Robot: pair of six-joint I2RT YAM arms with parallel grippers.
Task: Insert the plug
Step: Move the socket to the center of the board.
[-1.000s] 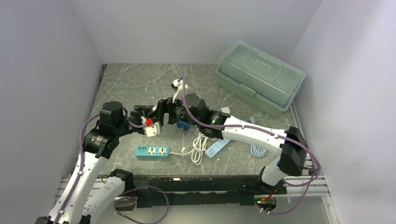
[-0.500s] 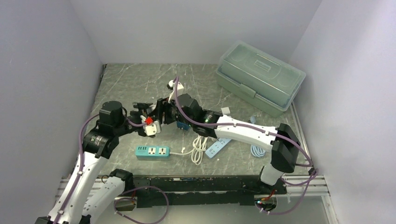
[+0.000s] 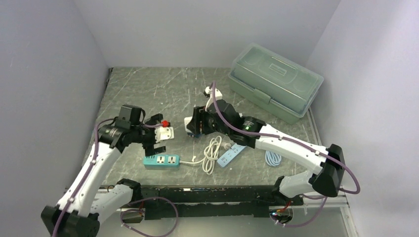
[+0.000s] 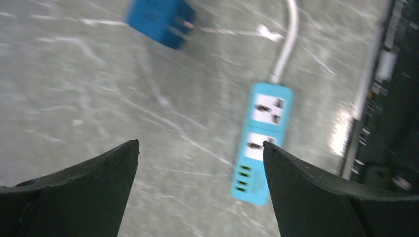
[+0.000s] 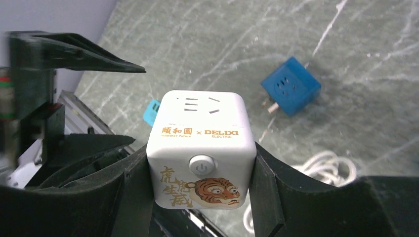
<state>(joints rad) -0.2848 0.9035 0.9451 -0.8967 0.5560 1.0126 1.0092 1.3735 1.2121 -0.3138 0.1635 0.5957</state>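
Note:
My right gripper [image 5: 200, 165] is shut on a white socket cube [image 5: 200, 138] with a tiger picture, a power button and slots on its top face. It holds the cube [image 3: 190, 123] above the table's middle. A blue cube plug [image 5: 290, 85] with metal prongs lies on the table beyond it, and it shows blurred in the left wrist view [image 4: 160, 19]. A teal power strip [image 3: 161, 160] lies near the front edge, with its sockets facing up [image 4: 262, 143]. My left gripper [image 3: 162, 134] hangs open and empty above the strip's left end [image 4: 200, 143].
A coiled white cable [image 3: 212, 153] and a pale blue-white power strip [image 3: 230, 156] lie right of the teal strip. A green lidded toolbox [image 3: 274, 81] stands at the back right. A light blue cable coil [image 3: 272, 159] sits at the right front. Walls close in on three sides.
The white cube passed from my left gripper to my right. The right shut on it and drew back rightward. The left opened wide and pulled away downward.

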